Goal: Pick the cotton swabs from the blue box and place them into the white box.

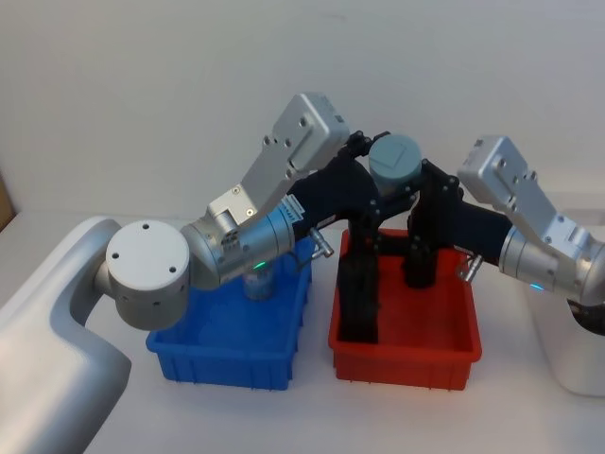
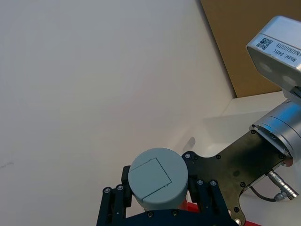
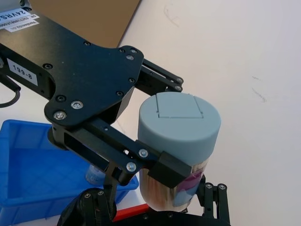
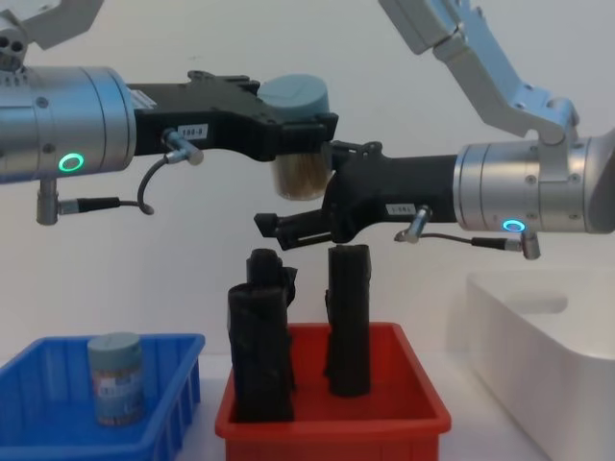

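Clamping a jar of cotton swabs [image 4: 298, 178] tight in my left gripper [image 4: 300, 125], I hold it high over the red bin [image 4: 384, 423]. My right gripper [image 4: 288, 229] hangs spread open just beneath it. Another jar [image 4: 115, 379] stands in the blue box [image 4: 38, 423] at 8 o'clock, and the white box [image 4: 548, 327] is at 4 o'clock.

Even, diffuse light from overhead fills the scene, bright enough that the white tabletop [image 1: 312, 416] and the wall [image 1: 284, 47] behind it nearly merge in the head view, and the white box [image 1: 577, 369] at the tabletop's right edge almost melts into them. Shadows are faint: a thin soft band under the blue box [image 1: 227, 364] and the red bin [image 1: 406, 364], and a pale smudge on the wall in the left wrist view. A soft sheen lies on the silver left arm [image 1: 151, 270], whose green lamp [image 4: 70, 162] glows in the chest view.
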You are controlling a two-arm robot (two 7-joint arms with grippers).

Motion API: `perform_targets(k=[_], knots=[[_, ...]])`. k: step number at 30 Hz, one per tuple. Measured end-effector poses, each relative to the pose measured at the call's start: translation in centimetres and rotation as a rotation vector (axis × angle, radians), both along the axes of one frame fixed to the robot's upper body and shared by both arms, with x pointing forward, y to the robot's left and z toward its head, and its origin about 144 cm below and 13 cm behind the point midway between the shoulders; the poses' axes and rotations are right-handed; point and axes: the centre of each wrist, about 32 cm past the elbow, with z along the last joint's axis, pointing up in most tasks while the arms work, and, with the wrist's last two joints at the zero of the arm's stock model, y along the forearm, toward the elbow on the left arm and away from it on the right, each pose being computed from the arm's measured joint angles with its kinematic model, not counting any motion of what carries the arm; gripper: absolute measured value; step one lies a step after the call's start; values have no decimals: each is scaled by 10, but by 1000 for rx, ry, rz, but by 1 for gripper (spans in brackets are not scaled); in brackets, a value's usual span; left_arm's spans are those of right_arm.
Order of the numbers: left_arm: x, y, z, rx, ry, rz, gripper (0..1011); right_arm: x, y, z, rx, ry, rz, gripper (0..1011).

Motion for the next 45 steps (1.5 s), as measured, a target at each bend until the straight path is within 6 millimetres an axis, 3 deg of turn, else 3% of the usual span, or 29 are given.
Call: perform_targets(k=[11, 18, 25, 37, 45], knots=[[1, 1, -2, -2, 7, 2, 674, 0, 1, 1, 7, -7, -10, 1001], [2, 1, -2, -6, 7, 2, 674, 0, 1, 1, 9, -9, -14, 862], [2, 2, -3, -10, 7, 3, 674, 0, 1, 2, 11, -11, -18, 657], [2, 2, -3, -12, 6, 4, 674, 0, 1, 2, 12, -13, -18, 645], [2, 2, -3, -13, 7, 6, 869, 0, 1, 2, 12, -13, -17, 645]])
